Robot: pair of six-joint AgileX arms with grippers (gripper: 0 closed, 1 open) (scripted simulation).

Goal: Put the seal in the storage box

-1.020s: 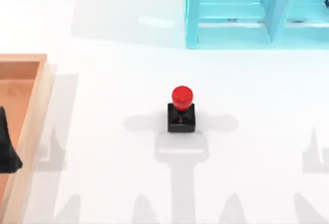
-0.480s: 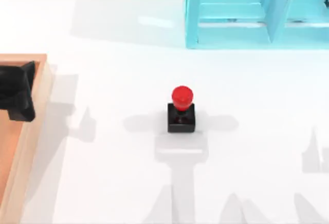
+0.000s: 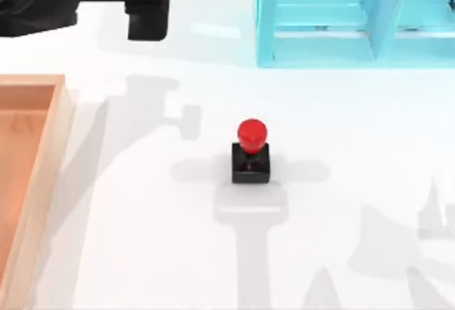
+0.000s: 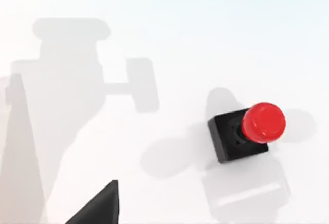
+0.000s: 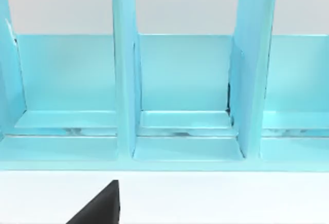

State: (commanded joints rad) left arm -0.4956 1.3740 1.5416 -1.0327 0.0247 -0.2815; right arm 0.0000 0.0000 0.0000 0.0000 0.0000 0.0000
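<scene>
Since a second ago the left arm has swung from over the wooden box [image 3: 43, 153] at the counter's left edge up toward the far left corner, and its left pincer [image 3: 148, 4] now hangs high over the white counter [image 3: 341, 125] near the far edge. Whether that pincer is wide or narrow I cannot tell from these pictures. Its shadow falls on the counter between the box and the seal [image 3: 251, 152].

That seal has not moved: it stands upright near the middle of the counter, black block down and red knob up, well apart from the box and from the blue shelf rack [image 3: 355, 18] at the far right edge. From the left wrist camera the seal [image 4: 249, 131] sits free on the bare surface, nothing touching it.

As for the right pincer, its wrist camera faces the blue shelf rack [image 5: 180, 95], and I cannot tell how it is set.

By my reading the task is barely begun: the seal is not yet grasped, and reaching it, gripping it, carrying it to the box and letting go are all left to do
</scene>
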